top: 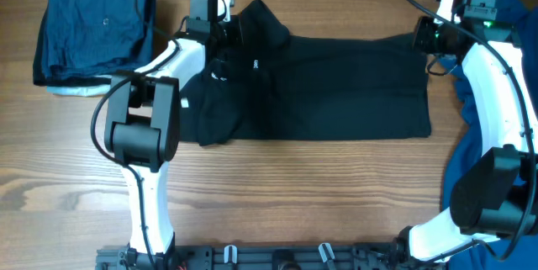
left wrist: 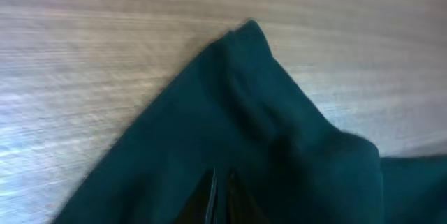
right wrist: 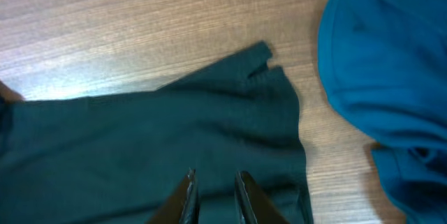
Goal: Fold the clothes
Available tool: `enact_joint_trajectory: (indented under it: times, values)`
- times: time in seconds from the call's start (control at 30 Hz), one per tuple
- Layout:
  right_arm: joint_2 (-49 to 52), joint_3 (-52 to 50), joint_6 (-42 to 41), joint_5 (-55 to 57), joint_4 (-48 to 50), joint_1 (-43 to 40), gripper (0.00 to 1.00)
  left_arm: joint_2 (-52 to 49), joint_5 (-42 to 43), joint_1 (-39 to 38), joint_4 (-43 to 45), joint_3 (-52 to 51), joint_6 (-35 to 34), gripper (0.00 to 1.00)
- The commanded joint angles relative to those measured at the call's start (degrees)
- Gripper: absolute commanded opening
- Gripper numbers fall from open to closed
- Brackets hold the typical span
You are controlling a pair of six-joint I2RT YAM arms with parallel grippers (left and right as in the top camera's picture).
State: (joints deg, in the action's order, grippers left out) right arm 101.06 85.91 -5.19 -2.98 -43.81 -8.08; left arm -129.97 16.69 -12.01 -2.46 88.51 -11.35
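Item: black polo [top: 336, 85], short-sleeved, soft fabric, spread flat across the middle of the worktop [top: 294, 203] with its length running left to right. The collar end lies to the left and the straight hem to the right, and one pointed part reaches toward the far edge. A small white mark [top: 256, 65] shows on the chest (too small to read). At the collar end, the left claw [left wrist: 220, 195] is closed tight, its two fingers pressed almost together on a pinch of the dark fabric. A peaked fold of the fabric runs beyond the tips onto bare wood. At the hem end, the right claw [right wrist: 215, 190] stands narrowly parted, with a slim gap between its fingers and the polo's cloth showing through that gap. It sits over the far right corner of the hem, which has a small notch at the edge. Adjacent: blue shirt [right wrist: 391, 77], bright, bunched along the right side of the worktop just beside the hem corner and partly under the right arm [top: 496, 93]. Further: navy garment [top: 92, 26], folded into a rough rectangle at the far left corner, well apart from the polo, with a pale blue edge [top: 67, 91] showing beneath its near side. Support: wood-grain worktop, both arms white and black, mounted at the near edge.
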Motion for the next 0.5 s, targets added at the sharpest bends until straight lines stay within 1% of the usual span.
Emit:
enact_joint_trajectory:
  times: [0.0,0.1,0.13,0.23,0.3,0.33,0.47]
  values:
    - [0.74,-0.33,-0.81,-0.48,-1.92,-0.15,0.18,-0.31,-5.55,-0.70,-1.73,0.39,2.19,0.05]
    - [0.74,-0.33,-0.81,-0.48,-3.67,-0.15,0.17,-1.33,-9.81,-0.68,-1.81,0.39,2.21,0.04]
    - [0.74,-0.33,-0.83,-0.48,-3.85,-0.15,0.15,-1.92,-10.21,-0.68,-1.60,0.39,2.34,0.04]
    - [0.74,-0.33,-0.81,-0.48,-3.91,-0.15,0.15,-4.07,-10.80,-0.68,-0.98,0.39,3.67,0.05]
    - [0.74,-0.33,-0.81,-0.48,-3.91,-0.15,0.15,-4.98,-12.81,-0.63,-1.25,0.39,3.67,0.05]
    - [0.74,-0.33,-0.83,-0.46,-3.91,-0.15,0.15,-5.16,-14.45,-0.63,-1.75,0.39,3.65,0.05]
    - [0.74,-0.33,-0.79,-0.46,-3.96,-0.15,0.15,-5.35,-25.51,-0.22,-4.37,0.39,3.50,0.04]
